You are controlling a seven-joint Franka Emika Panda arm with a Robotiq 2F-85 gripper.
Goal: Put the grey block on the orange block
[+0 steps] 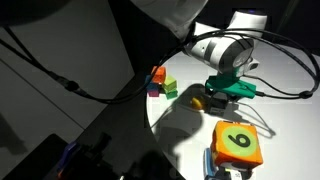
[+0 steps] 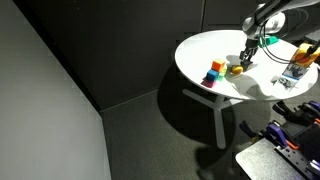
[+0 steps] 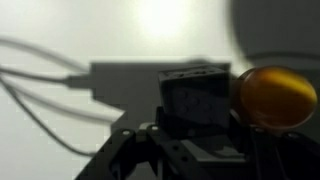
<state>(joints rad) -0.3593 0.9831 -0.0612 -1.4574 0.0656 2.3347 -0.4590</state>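
The fingers hang low over the round white desk, in from its edge. In the blurred wrist view the grey block sits right before them, just beside a yellow ball. Whether they pinch it I cannot tell. The orange block stands apart, nearer the desk's edge, beside a green cube.

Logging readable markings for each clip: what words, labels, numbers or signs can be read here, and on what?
"6": a black digit on the green face of the big orange die; turned round, it could be a 9.
No other text can be read. The grey block and the yellow ball show none in the wrist view, and the coloured blocks are too small to tell.
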